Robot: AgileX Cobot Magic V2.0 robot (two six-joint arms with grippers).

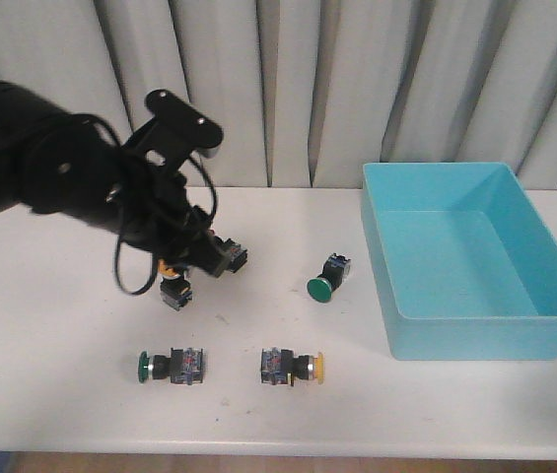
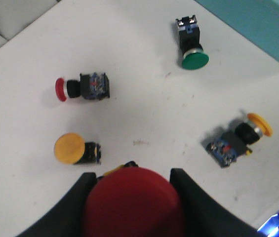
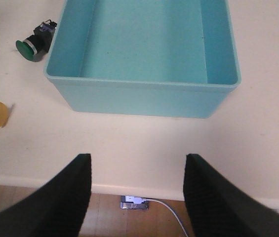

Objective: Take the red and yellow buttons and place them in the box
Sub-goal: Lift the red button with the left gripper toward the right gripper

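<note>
Green buttons point(image 1: 321, 287) point(image 1: 146, 367) — white table point(image 1: 61, 335)

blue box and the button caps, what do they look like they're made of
The box looks like moulded plastic: one even turquoise colour, smooth thin sloping walls, a soft sheen. The button caps, such as the yellow one and the red one held in the left gripper, also look like plastic, opaque and matte. The green-capped switch shows a silvery ring under its cap, possibly metal.

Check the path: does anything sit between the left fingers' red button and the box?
The red button in the left gripper has one thing along the way: a green-capped switch on the table short of the box. Carried above the table, nothing visible blocks it.
</note>
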